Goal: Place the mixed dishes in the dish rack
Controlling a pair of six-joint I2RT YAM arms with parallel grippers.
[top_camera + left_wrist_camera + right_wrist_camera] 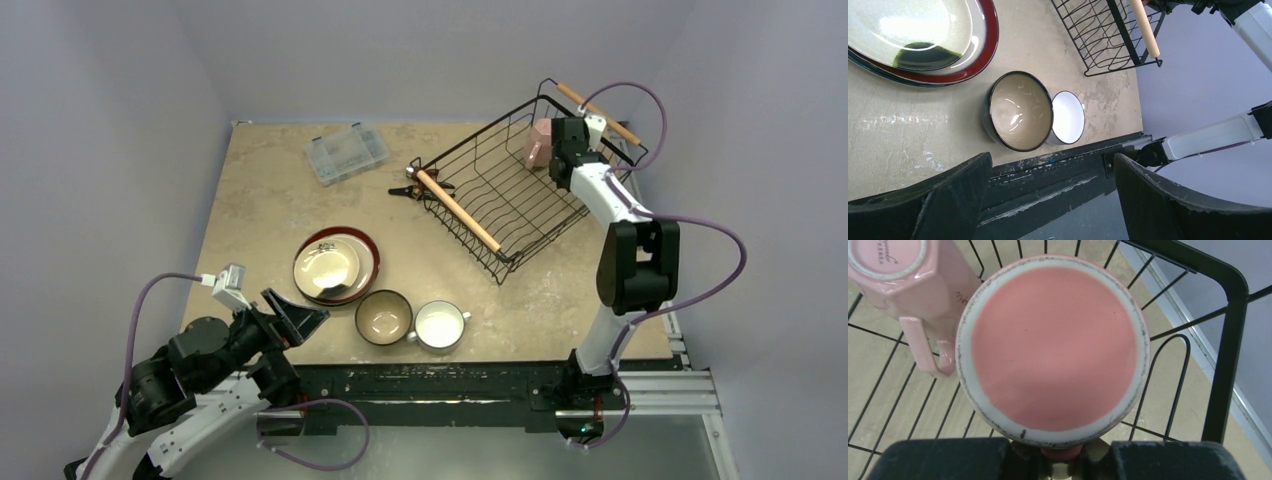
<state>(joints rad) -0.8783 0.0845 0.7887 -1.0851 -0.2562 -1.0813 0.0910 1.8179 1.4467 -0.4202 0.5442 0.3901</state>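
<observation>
1. Enclosed at back, left and right by plain pale-lavender walls [420,50].
2. Furnished with a tan, mottled, stone-look rectangular tabletop [260,200], scuffed toward the front.
3. Edged at the near side by a black metal rail [430,380], meeting a silver slotted aluminium frame [680,392] on the right.
4. Lit softly and evenly.
</observation>
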